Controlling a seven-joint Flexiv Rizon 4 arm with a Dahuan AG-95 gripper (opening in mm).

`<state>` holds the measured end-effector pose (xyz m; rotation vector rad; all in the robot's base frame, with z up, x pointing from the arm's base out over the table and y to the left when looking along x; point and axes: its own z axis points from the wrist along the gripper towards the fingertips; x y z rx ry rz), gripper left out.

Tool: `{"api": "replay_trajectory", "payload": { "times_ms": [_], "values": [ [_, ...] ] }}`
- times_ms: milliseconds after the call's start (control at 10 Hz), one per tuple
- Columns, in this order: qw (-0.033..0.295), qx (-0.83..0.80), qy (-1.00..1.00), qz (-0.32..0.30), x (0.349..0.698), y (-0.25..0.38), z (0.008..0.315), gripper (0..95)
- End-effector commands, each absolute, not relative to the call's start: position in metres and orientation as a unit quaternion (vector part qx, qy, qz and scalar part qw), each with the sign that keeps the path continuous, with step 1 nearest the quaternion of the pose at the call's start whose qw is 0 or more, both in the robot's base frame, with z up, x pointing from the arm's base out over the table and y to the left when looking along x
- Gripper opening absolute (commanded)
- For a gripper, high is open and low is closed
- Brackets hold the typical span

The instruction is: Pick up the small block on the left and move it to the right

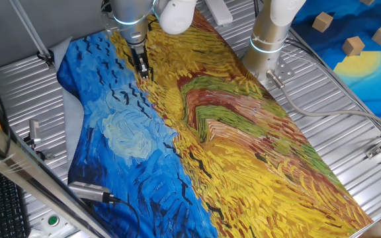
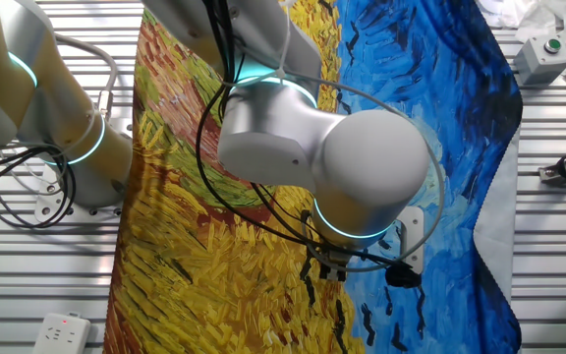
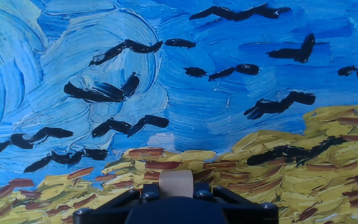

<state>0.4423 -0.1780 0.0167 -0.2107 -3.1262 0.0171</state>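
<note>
Surface: a ribbed metal table [image 1: 323,142] covered by a painted cloth [image 1: 230,132] showing a yellow wheat field, a blue swirling sky and black birds.
Landmark: the line on the painted cloth where blue sky meets yellow field; everything below is placed against it.
Arm: the white arm [image 2: 332,162] with glowing teal rings reaches over the cloth; its wrist hangs above the meeting line.
Gripper: the gripper [image 1: 142,71] points straight down at the meeting line, at the cloth's far end in one fixed view; in the other fixed view [image 2: 324,267] it is mostly hidden under the wrist.
Finger state: in the hand view the dark fingers [image 3: 114,204] sit on either side of the small block, closed against it.
Small block: the small block [image 3: 176,183], pale tan, is held between the fingers, right over the yellow side of the meeting line; whether it touches the cloth cannot be told.
Other blocks: at least five larger tan blocks [image 1: 354,45] lie on a second blue-and-yellow cloth [image 1: 362,66], well apart from the meeting line, beyond the arm's base [image 1: 270,39].
Extras: a grey box with a green button [image 2: 542,54] lies off the blue edge of the cloth.
</note>
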Motion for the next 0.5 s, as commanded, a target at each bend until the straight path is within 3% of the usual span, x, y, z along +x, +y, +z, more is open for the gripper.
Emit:
{"api": "replay_trajectory", "payload": {
  "times_ms": [100,200,300,500],
  "values": [
    [0.004,-0.067,-0.998,0.005,0.442,-0.178,0.017,19.0],
    [0.004,-0.067,-0.998,0.005,0.442,-0.178,0.017,19.0],
    [0.057,-0.076,-0.995,0.0,0.436,-0.175,0.128,0.0],
    [0.059,-0.076,-0.995,0.002,0.434,-0.174,0.132,0.0]
  ]
}}
